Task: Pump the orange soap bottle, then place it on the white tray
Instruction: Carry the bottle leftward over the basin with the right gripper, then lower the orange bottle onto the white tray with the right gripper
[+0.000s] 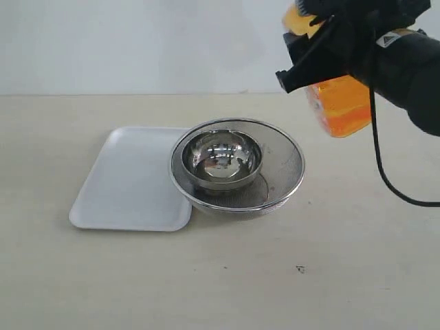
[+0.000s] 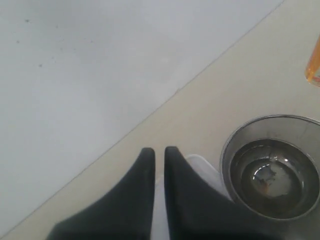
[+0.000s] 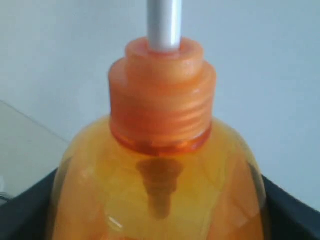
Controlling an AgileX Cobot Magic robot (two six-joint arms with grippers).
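Right gripper [image 1: 317,60] clamped around the orange soap bottle [image 1: 342,106], with its black fingers [image 3: 295,212] on either side of the bottle's shoulder, just below the threaded collar and white stem. The bottle is held tilted, up off the worktop [image 1: 344,261]. Below it and to the left, a round steel mesh strainer [image 1: 289,172] holds a smaller steel bowl [image 1: 221,157]. The strainer overlaps the right edge of the white tray [image 1: 124,185] and stands between bottle and tray. Left gripper [image 2: 159,155] is held high, well short of the tray and strainer, fingers nearly together with a slim gap, gripping nothing
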